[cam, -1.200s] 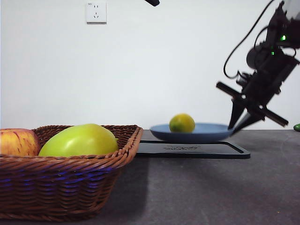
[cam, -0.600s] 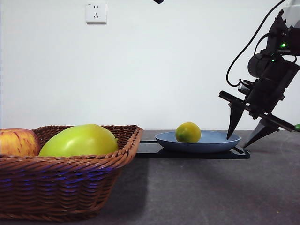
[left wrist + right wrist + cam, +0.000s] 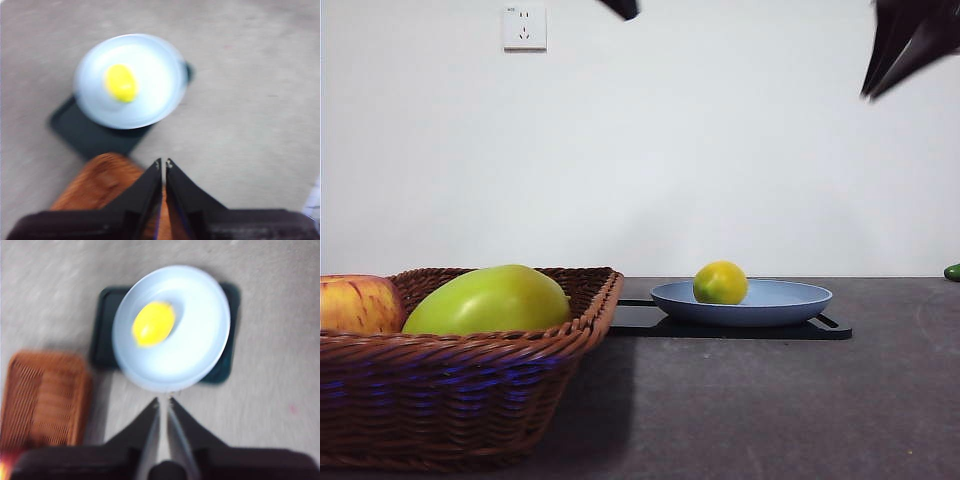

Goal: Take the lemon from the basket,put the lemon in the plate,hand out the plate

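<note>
Lemon [image 3: 720,283] sits inside the plate [image 3: 790,303], toward its left half, nothing gripping it. Plate rests on a flat black tray [image 3: 830,328] on the table [image 3: 770,400], mid-right, farther back than the basket. Basket [image 3: 450,395] near left, holding a large green-yellow fruit [image 3: 487,300] and a red-yellow apple [image 3: 355,304] at the left edge. Left pincer [image 3: 162,164] high above the table, jaws nearly together, holding nothing. Right pincer [image 3: 164,401] also raised above the plate, jaws narrow, holding nothing. Front view shows only dark tips at the top edge. White wall outlet [image 3: 525,27] behind.
</note>
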